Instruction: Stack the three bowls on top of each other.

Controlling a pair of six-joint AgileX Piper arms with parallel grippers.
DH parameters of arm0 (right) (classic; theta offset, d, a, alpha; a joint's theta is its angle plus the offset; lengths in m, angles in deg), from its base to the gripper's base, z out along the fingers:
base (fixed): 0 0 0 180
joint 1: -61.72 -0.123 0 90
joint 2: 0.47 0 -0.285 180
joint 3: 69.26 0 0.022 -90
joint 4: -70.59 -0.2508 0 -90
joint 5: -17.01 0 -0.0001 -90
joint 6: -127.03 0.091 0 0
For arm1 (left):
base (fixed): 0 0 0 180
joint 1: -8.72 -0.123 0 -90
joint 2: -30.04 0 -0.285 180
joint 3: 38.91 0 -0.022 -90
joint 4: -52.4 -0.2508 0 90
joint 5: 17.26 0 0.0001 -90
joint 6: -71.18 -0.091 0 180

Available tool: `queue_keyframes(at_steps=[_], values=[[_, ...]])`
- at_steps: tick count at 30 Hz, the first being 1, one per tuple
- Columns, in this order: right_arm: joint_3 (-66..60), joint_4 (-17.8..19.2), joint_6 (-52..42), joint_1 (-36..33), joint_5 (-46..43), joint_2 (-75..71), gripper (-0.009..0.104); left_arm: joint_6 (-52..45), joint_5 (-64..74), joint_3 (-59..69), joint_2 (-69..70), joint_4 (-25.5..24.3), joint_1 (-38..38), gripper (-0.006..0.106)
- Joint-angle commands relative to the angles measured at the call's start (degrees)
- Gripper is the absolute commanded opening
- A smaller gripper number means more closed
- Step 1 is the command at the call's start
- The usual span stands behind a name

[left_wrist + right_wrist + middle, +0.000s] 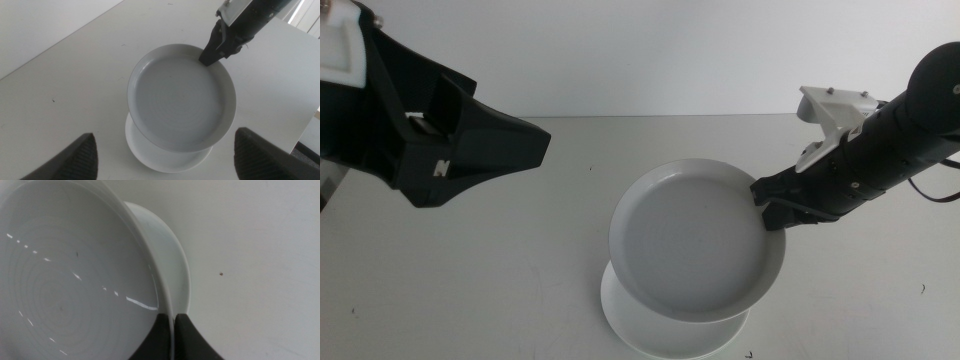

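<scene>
In the middle view, the right hand reaches in from the right and pinches the rim of the pale grey bowl between its jaws. The grey bowl hangs above the white bowl, which sits on the table and shows only as a crescent past the grey bowl's near-left edge. The grey bowl is shifted off centre from the white one, toward the right hand. The left hand is raised well to the left of the grey bowl, touching nothing.

In the left wrist view, the left hand's two dark jaws stand wide apart with nothing between them; the left hand looks down on both bowls. The grey bowl covers most of the white bowl, whose rim peeks out on one side. The right hand grips the grey bowl's rim on the side away from that exposed crescent.

In the right wrist view, the right hand has its jaws clamped on the thin rim of the grey bowl, one jaw inside and one outside. The white bowl lies just beyond that rim, lower, on the table. A tiny dark speck marks the table beside the white bowl.
</scene>
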Motion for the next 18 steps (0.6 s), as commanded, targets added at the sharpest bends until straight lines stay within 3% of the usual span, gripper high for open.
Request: queue_keyframes(at_steps=[1,18], values=[[0.5,-1.4,0.4,-1.7,-5.4,-1.9,-0.001,0.0,-2.9,-1.3,0.6,1.8,0.0,0.105],[0.5,-0.7,1.2,-4.5,-9.0,9.6,-0.001,0.0,-2.9,-1.3,0.6,1.8,0.0,0.105]])
